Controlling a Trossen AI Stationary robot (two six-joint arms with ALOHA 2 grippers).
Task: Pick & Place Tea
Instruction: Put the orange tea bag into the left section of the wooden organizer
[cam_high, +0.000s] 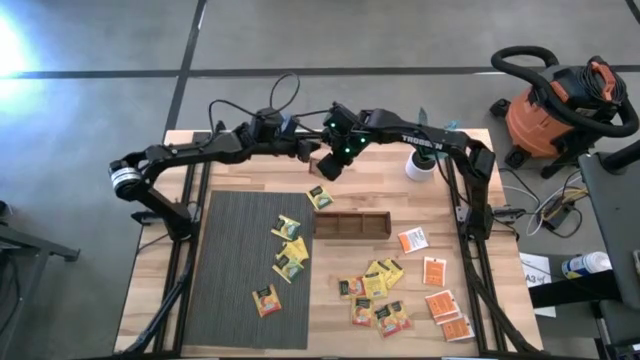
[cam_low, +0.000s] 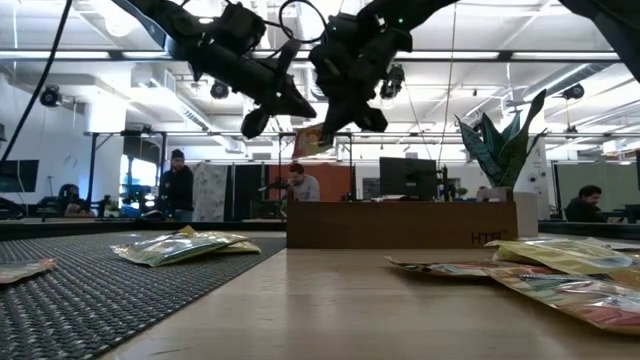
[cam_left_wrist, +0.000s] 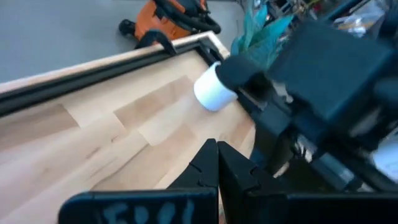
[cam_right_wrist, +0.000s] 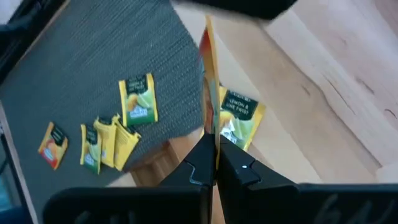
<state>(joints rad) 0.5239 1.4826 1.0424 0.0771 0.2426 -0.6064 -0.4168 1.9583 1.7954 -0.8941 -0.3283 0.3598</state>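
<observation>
Where pinched, sachet (cam_right_wrist: 210, 81) edge-on in right gripper (cam_right_wrist: 212, 158)

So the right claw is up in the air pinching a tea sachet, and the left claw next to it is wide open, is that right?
Not quite. The left claw is shut, not open: the left wrist view shows its two fingers pressed together with nothing between them. The rest holds: the right claw is raised above the table and pinches a tea sachet edge-on, as the right wrist view shows.

The right arm (cam_high: 425, 141) reads "TROSSEN"; a yellow sachet (cam_right_wrist: 236, 118) reads "LEMON & LIME TWIST"; the wooden tray (cam_low: 400, 224) shows "HTR".
</observation>
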